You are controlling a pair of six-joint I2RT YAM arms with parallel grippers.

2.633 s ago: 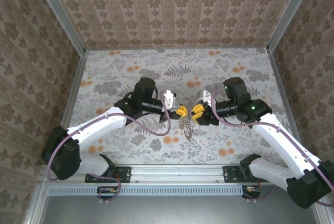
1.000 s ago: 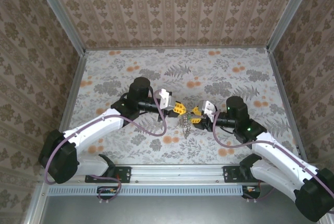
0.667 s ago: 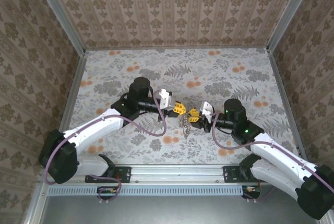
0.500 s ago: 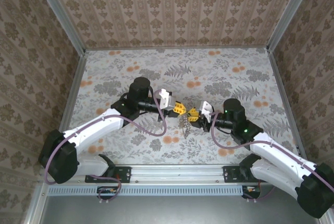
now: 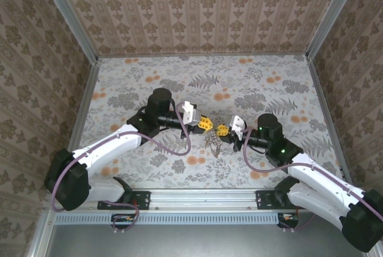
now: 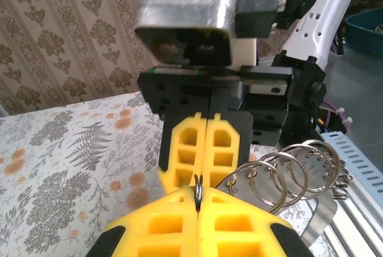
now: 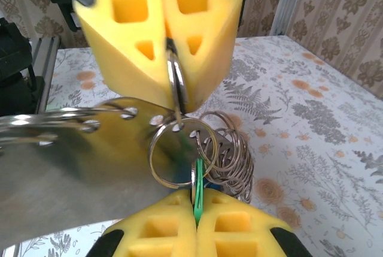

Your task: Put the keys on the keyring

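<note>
The right end effector, clenched on the tiny green metal key, has closed in on the left end effector, which pinches the thin grey keyring loop above the counter's near-middle; the left one letting go seems next.

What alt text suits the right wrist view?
The right gripper, yellow-padded, pinches a green key just below the keyring, which the left gripper clamps from above. A silvery plate and a bunch of rings hang between them, over a floral table.

Floral-patterned tabletop, brown damask-papered walls, aluminium corner posts, soft even light
</note>
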